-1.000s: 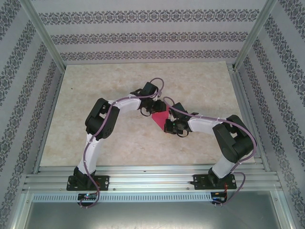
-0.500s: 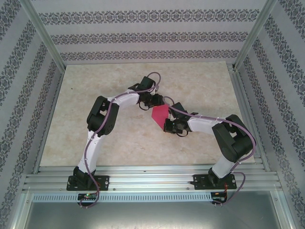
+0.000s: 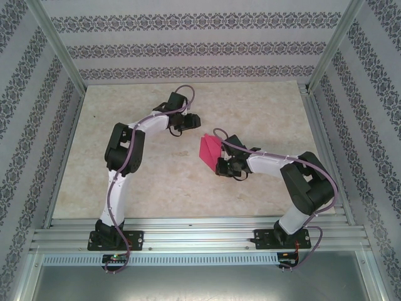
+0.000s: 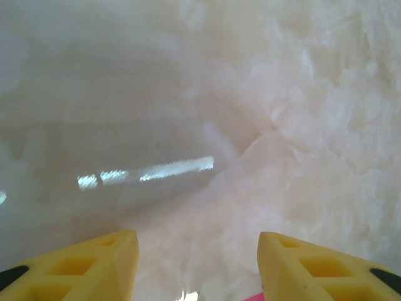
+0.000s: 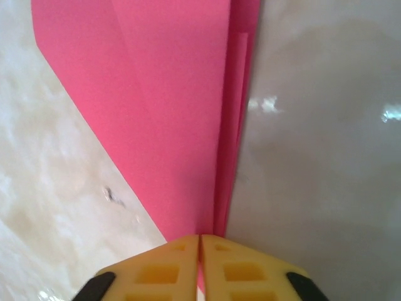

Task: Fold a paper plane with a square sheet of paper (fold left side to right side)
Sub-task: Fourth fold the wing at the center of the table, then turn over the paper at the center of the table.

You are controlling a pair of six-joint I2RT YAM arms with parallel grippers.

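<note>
**Paper plane** [image 3: 210, 149]: bright pink and plain, folded into a narrow wedge with sharp creases. It sits near the middle of the worktop [image 3: 269, 113], between the two arms, with its wide end toward the far wall and its narrow end toward the right arm. From the right wrist [image 5: 175, 106], several layers stack along its right-hand edge. Whether it lies flat or is lifted slightly cannot be told.

**Right arm** [image 3: 269, 164]: reaches in from the right. The right jaws are together, clamped on the plane's narrow end. The yellow fingers [image 5: 156, 269] meet with a thin pink strip pinched between them.

**Left arm** [image 3: 125, 157]: its wrist is over the worktop just left of the middle, toward the far side, near the plane but not touching it. The left jaws are apart with nothing between them. The yellow fingers [image 4: 81, 263] frame bare surface, and a pink sliver shows at the bottom edge of that view.

**Worktop**: pale, marbled and glossy.

**Surround**: patterned walls [image 3: 188, 25] and metal rails [image 3: 200, 235] along the near edge.
</note>
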